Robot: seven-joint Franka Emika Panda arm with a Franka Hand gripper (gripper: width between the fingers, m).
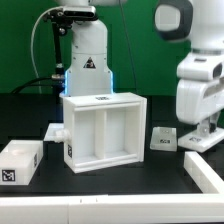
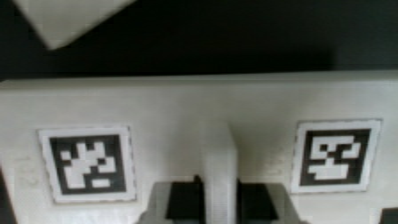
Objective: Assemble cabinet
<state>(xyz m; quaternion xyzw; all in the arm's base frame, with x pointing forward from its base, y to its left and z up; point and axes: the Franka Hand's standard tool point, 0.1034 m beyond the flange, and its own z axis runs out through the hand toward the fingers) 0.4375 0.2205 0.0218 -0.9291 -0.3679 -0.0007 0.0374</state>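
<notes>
Cabinet (image 1: 103, 130) sits mid-desk (image 1: 120, 195), open side facing the exterior camera, divider down the middle. Tool (image 1: 203, 138) is off at the exterior view's right, well apart from it, jaws pinched together. Wrist cam shows it just above a white two-tag panel (image 2: 196, 105). Looks like it's gripping something.

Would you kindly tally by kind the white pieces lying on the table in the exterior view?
cabinet: 1
small white tagged blocks: 2
partly hidden white piece beside the cabinet: 1
white bar at the exterior view's right: 1
long white bar along the front: 1
Total: 6
</notes>
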